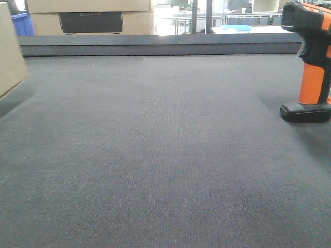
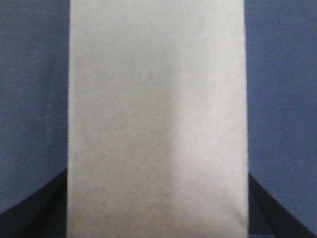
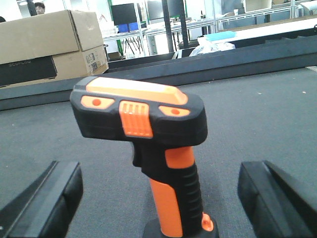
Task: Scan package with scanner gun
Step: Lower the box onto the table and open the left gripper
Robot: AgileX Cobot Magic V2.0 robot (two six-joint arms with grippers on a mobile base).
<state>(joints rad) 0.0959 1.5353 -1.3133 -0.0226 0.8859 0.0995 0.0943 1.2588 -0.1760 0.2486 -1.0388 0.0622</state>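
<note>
right gripper (image 3: 158, 198) wide open astride upright scanner gun (image 3: 148, 134), untouched; left gripper closed on package (image 2: 157, 119)

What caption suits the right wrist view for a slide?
Scanner gun stands upright on the gray mat between the open jaws of the right gripper.

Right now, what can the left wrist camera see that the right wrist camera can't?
Only the left wrist view shows the package, filling the frame, a dark finger at each bottom corner. Only the right wrist view shows the scanner standing between open fingers, plus a big box behind. Both show the gray mat.
</note>
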